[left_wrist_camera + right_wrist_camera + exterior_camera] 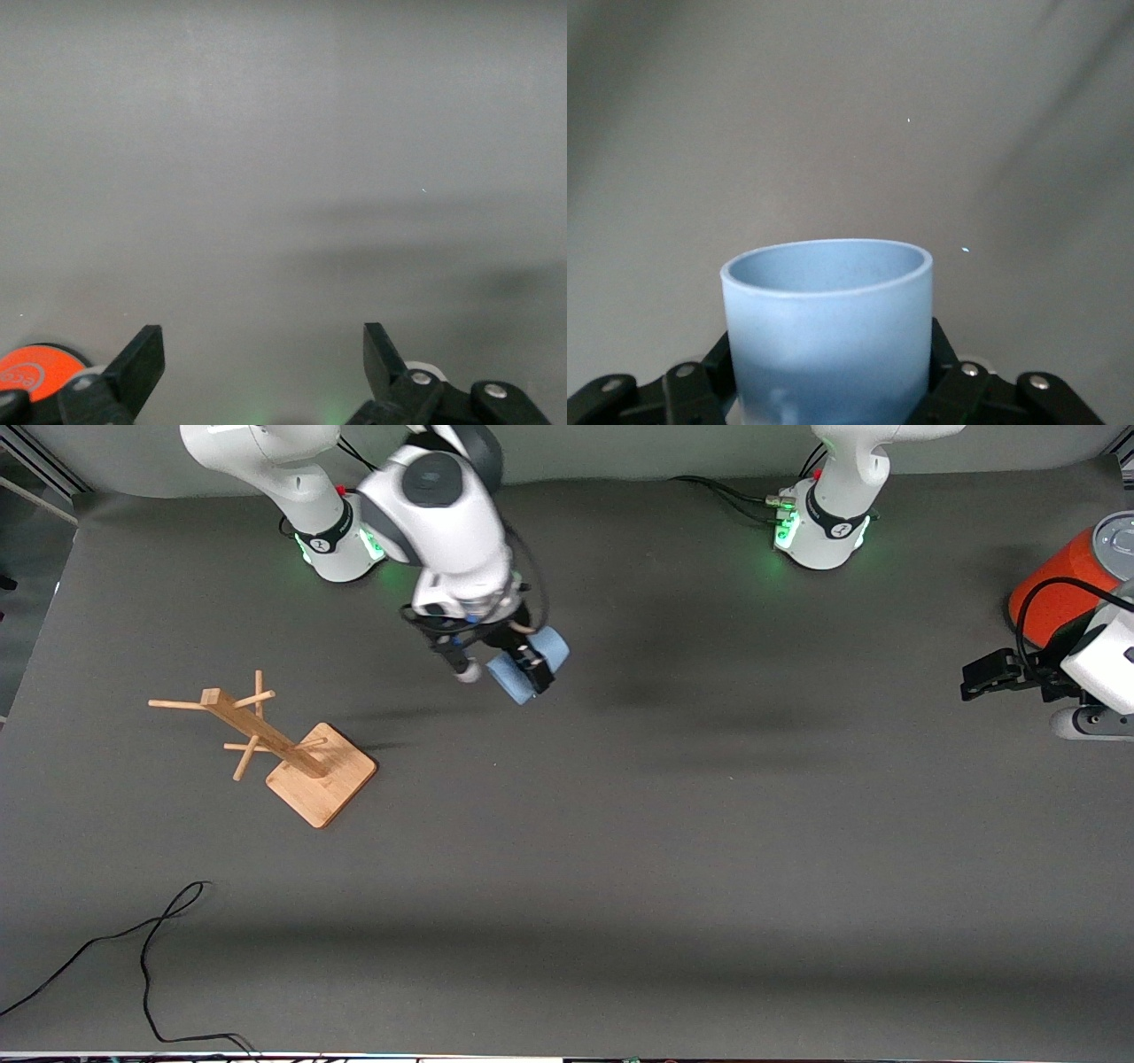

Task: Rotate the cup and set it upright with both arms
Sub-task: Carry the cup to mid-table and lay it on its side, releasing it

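Observation:
The light-blue cup [554, 648] hangs tilted in the air over the table's middle, close to the robots' bases. My right gripper [530, 670] is shut on it, one black finger crossing its wall. In the right wrist view the cup [828, 310] fills the space between the fingers [943, 359] of the right gripper [833, 363], its open mouth pointing away from the wrist. My left gripper [982, 677] waits at the left arm's end of the table, beside the orange cylinder. In the left wrist view the left gripper [260, 354] is open over bare grey table with nothing between its fingers.
A wooden peg rack [292, 753] on a square base stands toward the right arm's end. A large orange cylinder with a grey lid [1059, 584] stands at the left arm's end. A black cable [151, 948] lies near the front edge.

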`<state>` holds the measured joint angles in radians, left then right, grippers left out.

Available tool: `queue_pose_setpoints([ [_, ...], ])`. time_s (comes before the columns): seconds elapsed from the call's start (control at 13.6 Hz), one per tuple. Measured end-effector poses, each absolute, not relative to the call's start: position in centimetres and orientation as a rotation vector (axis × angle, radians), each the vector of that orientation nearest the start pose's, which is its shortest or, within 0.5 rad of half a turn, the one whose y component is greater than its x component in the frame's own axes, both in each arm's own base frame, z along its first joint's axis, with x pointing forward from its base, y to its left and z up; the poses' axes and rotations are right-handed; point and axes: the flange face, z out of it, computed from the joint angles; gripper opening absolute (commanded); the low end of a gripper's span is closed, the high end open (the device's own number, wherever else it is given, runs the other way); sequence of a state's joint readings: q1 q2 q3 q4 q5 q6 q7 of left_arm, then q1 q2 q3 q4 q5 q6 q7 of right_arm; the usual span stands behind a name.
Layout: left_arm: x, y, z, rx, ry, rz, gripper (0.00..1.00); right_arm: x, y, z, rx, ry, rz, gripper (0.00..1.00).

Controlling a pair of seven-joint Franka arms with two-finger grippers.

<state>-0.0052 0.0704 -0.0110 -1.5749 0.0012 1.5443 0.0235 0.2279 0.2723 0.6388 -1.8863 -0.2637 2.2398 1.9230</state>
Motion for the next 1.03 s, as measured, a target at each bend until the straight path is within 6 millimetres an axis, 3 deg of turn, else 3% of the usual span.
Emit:
queue_pose_setpoints([
  [0.22,57.1,-0.8,58.0,-3.137,0.061,0.160,1.00,41.8,50.8,33.0,-2.639,1.515,-0.087,0.58],
  [0.44,57.1,-0.8,58.0,-3.137,0.061,0.161,1.00,41.2,54.5,27.6,-2.547,1.722,0.031,0.58],
  [0.66,57.1,-0.8,57.9,-3.137,0.061,0.162,1.00,40.4,55.5,23.8,-2.523,1.826,0.065,0.67],
  [0.88,57.2,-0.8,57.7,-3.137,0.060,0.167,1.00,39.1,56.0,21.5,-2.547,1.837,0.054,0.68],
  [1.03,57.2,-0.8,57.6,-3.136,0.060,0.171,1.00,39.0,55.8,20.5,-2.556,1.844,0.046,1.00],
])
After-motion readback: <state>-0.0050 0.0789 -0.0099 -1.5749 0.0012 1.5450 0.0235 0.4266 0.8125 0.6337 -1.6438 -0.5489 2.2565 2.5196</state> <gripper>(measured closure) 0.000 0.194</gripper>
